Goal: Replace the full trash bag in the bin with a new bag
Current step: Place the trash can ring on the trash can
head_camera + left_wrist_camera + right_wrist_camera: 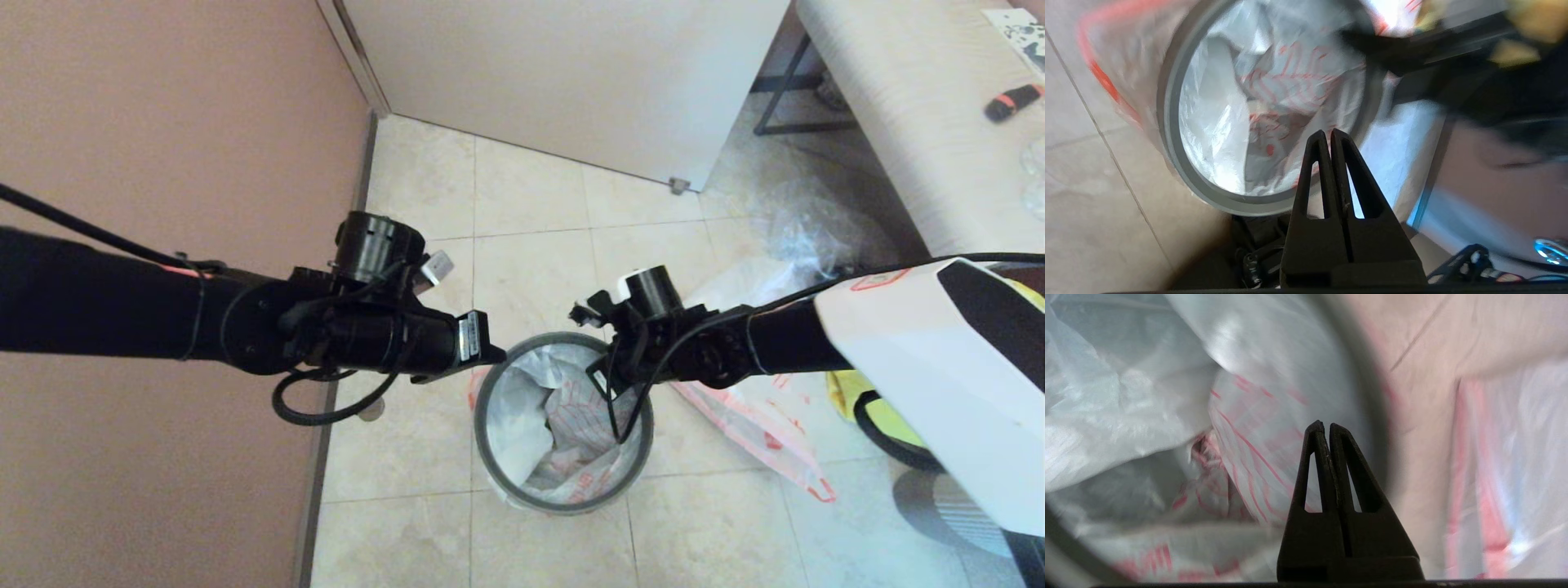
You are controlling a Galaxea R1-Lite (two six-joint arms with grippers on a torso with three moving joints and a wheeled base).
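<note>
Bin: the small round black plastic bin (563, 425) with a thin dark grey hoop for a rim stands on the tiled floor (531, 212) in the middle of the head view, toward 6 o'clock.
Bag in the bin: a thin translucent white plastic bag with red print (571, 433) lines the bin, its edge folded out under the hoop; I cannot tell from here whether it holds rubbish.
Bag on the floor: a second white plastic bag with a pink-red band (759, 416) lies at 3 o'clock of the bin, just beside it; which of the two is the new one I cannot say.
Left gripper: the left gripper (1327, 132) hangs over the bin's rim at 9 to 10 o'clock, fingers pressed together, holding nothing.
Right gripper: the right gripper (1323, 425) sits above the bin's mouth on its 2 to 3 o'clock side, fingers together and empty, pointing down at the crumpled lining.
Key relation: the bag lies straight below both grippers; the right one looks nearer the plastic, the left nearer the hoop.
Next move, as judged: either gripper must part its fingers before it can pinch film or hoop.
In the way: the hoop pins the bag's edge.
Around: a clear crinkly plastic bag (808, 229) at 1 o'clock, a yellow fabric bag (857, 392) at 3 o'clock, a pale bench (906, 106) beyond.
</note>
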